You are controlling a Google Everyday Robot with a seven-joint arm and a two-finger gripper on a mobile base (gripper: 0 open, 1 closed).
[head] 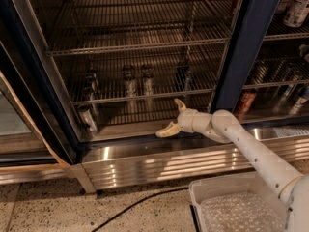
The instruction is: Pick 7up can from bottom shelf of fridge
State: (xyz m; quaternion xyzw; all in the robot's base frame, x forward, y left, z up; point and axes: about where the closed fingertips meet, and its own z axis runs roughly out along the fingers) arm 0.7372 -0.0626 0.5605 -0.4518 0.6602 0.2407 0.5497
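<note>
1. At the front of the kitchen floor, the fridge (247, 47) is standing with its left bay open. It is showing 3 tiers of chrome wire shelving above a ribbed steel base. Nothing is blocking the way in, so I judge the access part of the job to be done.
2. The white arm (251, 149) is stretching from the lower right, above a white bin (241, 204), up over the base toward the bay.
3. The claw (169, 118) is hovering just above the front lip of the bottom shelf, toward the right side of the bay. Its 2 fingers are spread wide, 1 pointing up and 1 pointing down and left, and they are gripping nothing.
4. The 7up can (87, 119) is sitting on the bottom shelf at the far left, near the dark left door frame. It is roughly level with the claw but well apart from it. Nothing is touching it, so the task is looking barely begun: the sideways approach, the grasp and the lift out are all left to do.
5. The can itself is showing as a small, pale silvery cylinder with a brighter top rim, and it is appearing to lean slightly. Its markings are too dim to read. The 4 cans (129, 83) seen through the shelf above are sitting on the same tier, but they are not counting as the target.
</note>
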